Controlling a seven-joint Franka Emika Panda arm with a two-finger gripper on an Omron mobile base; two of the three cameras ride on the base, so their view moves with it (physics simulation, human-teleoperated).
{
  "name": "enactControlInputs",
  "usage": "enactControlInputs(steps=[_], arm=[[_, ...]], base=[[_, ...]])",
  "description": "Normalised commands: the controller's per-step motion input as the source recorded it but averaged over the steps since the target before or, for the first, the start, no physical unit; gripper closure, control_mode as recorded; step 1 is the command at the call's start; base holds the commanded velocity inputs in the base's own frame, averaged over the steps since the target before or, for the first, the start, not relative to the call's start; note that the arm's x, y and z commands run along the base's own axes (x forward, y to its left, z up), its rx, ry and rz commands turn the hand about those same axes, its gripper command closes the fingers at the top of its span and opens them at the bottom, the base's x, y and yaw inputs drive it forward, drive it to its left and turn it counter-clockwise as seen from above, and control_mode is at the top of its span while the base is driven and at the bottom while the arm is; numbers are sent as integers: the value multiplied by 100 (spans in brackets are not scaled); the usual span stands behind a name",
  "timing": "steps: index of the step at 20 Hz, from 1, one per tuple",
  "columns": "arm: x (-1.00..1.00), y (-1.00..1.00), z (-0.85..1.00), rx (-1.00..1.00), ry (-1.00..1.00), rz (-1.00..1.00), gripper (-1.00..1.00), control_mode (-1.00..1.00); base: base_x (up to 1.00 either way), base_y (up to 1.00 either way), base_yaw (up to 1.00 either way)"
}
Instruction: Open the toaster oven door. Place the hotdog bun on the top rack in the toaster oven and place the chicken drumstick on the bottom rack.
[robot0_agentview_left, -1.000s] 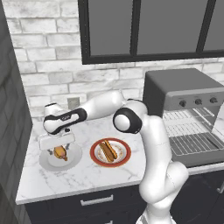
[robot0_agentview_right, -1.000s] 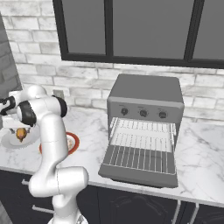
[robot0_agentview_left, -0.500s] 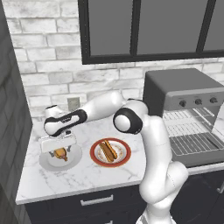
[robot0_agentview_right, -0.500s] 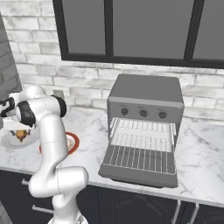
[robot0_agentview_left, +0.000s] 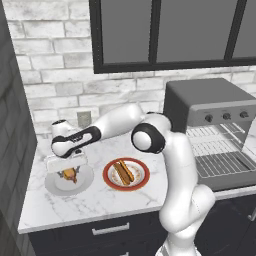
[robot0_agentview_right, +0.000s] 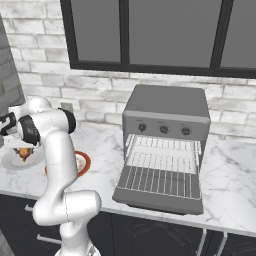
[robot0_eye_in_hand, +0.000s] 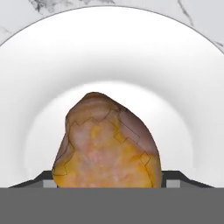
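The gripper (robot0_agentview_left: 69, 169) is down over a white plate (robot0_agentview_left: 56, 184) at the far left of the worktop (robot0_agentview_left: 95, 202), and the chicken drumstick (robot0_eye_in_hand: 107, 142) lies on that plate directly between the fingers (robot0_eye_in_hand: 43, 178). In the hand view the dark fingertips stand apart, one at each flank of the meat near its wide golden end. Whether they already press on it I cannot tell, so I take the grasp as not yet made.

The step in hand looks like the pick of the drumstick. To do it well, the fingers should close squarely across the thick body, not toward the narrower brown end ahead of them, where the lumpy shape could squirt out. They should be low enough to catch the widest part without scraping the plate. Then lift straight up before swinging away.

The hotdog bun (robot0_agentview_left: 123, 172) rests on a red-rimmed plate (robot0_agentview_left: 111, 181) just beside the fingers, on the oven side, so a straight lift also keeps clear of it.

The toaster oven (robot0_agentview_right: 165, 107) stands well apart from the fingers at the other end of the worktop. The toaster oven door (robot0_agentview_right: 159, 186) is dropped flat open, and a wire rack (robot0_agentview_right: 162, 150) shows inside. The drumstick belongs on the bottom rack, so the carry should end low and level at the cavity mouth.
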Motion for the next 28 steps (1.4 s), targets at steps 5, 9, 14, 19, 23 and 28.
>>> enactControlInputs(steps=[5, 9, 14, 19, 23, 28], arm=[[-20, -17, 50, 3, -13, 0, 100, -100], [-26, -24, 66, 14, -5, 0, 100, -100], [-27, -40, 55, 16, -3, -3, 100, -100], [-31, -48, 40, 18, -11, -15, 100, -100], [-35, -46, 42, 9, -14, -12, 100, -100], [-29, -50, 37, 5, -6, -6, 100, -100]], base=[[0, 0, 0], [0, 0, 0], [0, 0, 0], [0, 0, 0], [0, 0, 0], [0, 0, 0]])
